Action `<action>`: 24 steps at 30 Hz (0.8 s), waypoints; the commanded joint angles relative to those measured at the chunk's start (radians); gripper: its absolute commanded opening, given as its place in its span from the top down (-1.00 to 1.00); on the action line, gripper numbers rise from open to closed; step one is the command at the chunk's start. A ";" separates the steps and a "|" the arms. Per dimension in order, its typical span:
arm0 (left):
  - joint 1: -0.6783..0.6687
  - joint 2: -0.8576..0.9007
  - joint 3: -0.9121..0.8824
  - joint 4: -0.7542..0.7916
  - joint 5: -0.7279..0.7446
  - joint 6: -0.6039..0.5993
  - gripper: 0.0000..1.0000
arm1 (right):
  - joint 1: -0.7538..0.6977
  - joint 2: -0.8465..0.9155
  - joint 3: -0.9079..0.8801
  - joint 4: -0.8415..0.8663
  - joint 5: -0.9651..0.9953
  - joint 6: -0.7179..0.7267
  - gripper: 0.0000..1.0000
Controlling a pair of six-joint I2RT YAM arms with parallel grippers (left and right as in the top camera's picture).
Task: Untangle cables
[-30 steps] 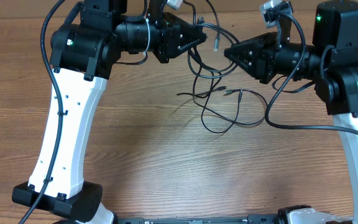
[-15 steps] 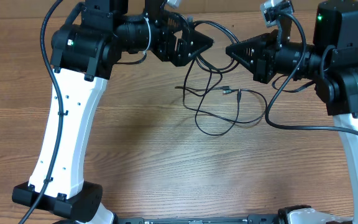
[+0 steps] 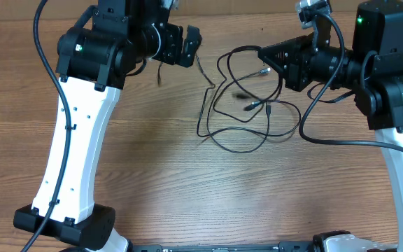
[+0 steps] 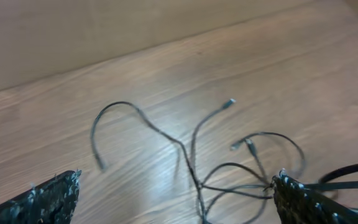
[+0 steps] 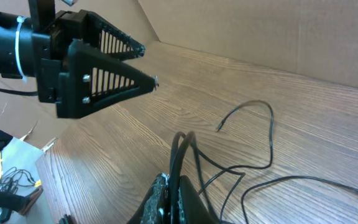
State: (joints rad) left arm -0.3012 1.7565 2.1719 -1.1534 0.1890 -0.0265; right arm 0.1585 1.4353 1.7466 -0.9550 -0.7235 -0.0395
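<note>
Several thin black cables (image 3: pixel 252 106) lie in a loose tangle on the wooden table (image 3: pixel 187 189), between my two arms. My right gripper (image 3: pixel 262 52) hangs above the tangle's right side. In the right wrist view, this gripper (image 5: pixel 180 193) is shut on a couple of cable strands (image 5: pixel 271 137) that rise out of its fingers. My left gripper (image 3: pixel 189 45) is to the upper left of the tangle, open and holding nothing. In the left wrist view, the cables (image 4: pixel 182 144) lie on the wood beyond the wide-spread left gripper (image 4: pixel 176 190). The right wrist view also shows the open left gripper (image 5: pixel 149 65).
A thick black arm wire (image 3: pixel 327 138) loops across the table at the right, next to the tangle. A cardboard wall (image 5: pixel 278 31) stands along the far edge. Beyond the table's left edge there is clutter on the floor (image 5: pixel 5 180).
My left gripper has opened, let go of the cables and drawn back to the left. The freed strands have dropped and spread over the table. The right gripper keeps its hold.
</note>
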 commanded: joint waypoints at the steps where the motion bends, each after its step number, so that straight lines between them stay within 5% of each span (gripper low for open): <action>1: -0.007 0.003 0.002 -0.002 -0.074 -0.007 -0.99 | -0.011 -0.018 0.009 0.016 0.143 -0.002 0.92; 5: -0.007 0.006 0.002 -0.016 -0.071 -0.008 -0.99 | -0.036 -0.026 0.010 0.080 0.349 0.236 0.92; 10: -0.007 0.022 0.002 -0.024 0.102 0.017 -0.99 | -0.034 -0.029 0.010 0.060 0.323 0.150 0.92; 17: -0.018 0.106 0.002 -0.044 0.558 0.374 -0.99 | -0.035 -0.034 0.010 0.058 0.178 0.139 0.92; 24: -0.068 0.203 0.002 -0.058 0.616 0.657 -0.99 | -0.036 -0.040 0.011 0.059 -0.007 0.106 0.92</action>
State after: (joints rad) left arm -0.3466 1.9259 2.1715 -1.2091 0.7147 0.4263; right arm 0.1249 1.4311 1.7462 -0.9058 -0.6044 0.0998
